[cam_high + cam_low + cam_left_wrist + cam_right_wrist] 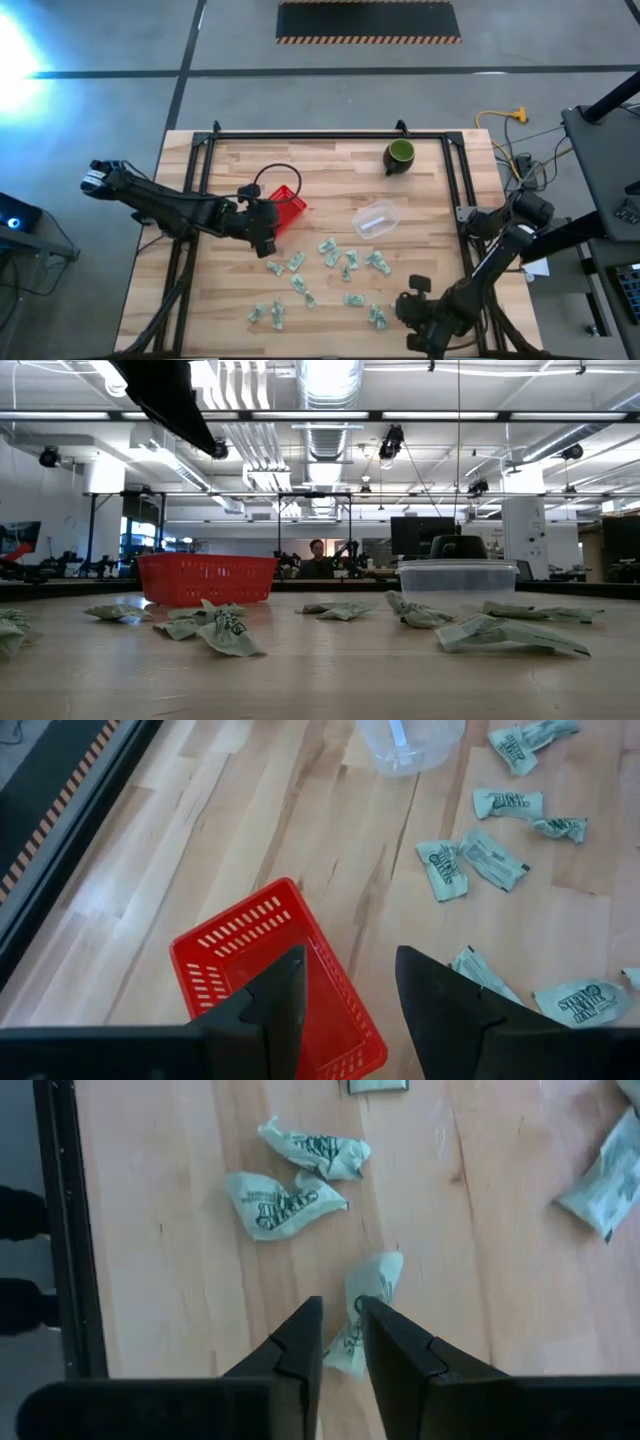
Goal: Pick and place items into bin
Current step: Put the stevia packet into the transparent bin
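Green-and-white wrapped pieces (pixel 330 270) lie scattered over the near half of the wooden table (pixel 330 165), between the two arms. Red basket (pixel 287 208) sits left of centre; left gripper (pixel 262 232) hovers above its near edge, jaws parted and empty, basket floor visible between them in left wrist view. Right gripper (pixel 412 300) is at the table's near right, jaws narrowed above one crumpled wrapper (pixel 362 1312). Clear plastic tub (pixel 376 218) sits mid-table, dark green cup (pixel 400 155) at the far side.
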Robot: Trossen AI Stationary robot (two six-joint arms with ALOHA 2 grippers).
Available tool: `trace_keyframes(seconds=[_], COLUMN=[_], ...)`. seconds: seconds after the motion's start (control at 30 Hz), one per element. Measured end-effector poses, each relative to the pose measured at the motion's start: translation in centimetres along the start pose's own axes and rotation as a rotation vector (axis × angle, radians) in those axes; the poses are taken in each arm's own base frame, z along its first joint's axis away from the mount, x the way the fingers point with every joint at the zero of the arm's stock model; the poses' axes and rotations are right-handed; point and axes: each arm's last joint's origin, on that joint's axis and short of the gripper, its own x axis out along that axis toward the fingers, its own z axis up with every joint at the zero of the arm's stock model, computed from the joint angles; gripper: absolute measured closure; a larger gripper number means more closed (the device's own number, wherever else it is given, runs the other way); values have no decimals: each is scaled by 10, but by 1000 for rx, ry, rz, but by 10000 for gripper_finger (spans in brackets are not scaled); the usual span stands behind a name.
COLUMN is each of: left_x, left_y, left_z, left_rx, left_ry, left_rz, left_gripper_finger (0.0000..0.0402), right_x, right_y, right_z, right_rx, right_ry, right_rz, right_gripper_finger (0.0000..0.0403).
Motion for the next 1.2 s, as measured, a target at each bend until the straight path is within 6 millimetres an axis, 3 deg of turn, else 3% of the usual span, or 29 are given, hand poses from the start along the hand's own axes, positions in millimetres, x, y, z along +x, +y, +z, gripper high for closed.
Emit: trace_keyframes(seconds=[0.47,0.73,1.2], left_x=[1,2,2], left_y=[0,0,0], left_z=[-1,-2,-3], left_rx=[1,3,6], left_ry=[1,6,11], left_rz=[1,3,0], left_gripper_finger=[262,262,262], right_x=[5,24,36], right_y=[-10,-17,-27], right_z=[2,0,-9], right_rx=[34,31,57], right_ry=[0,6,60], right_rz=[-25,61,23], right_gripper_finger=[215,209,209])
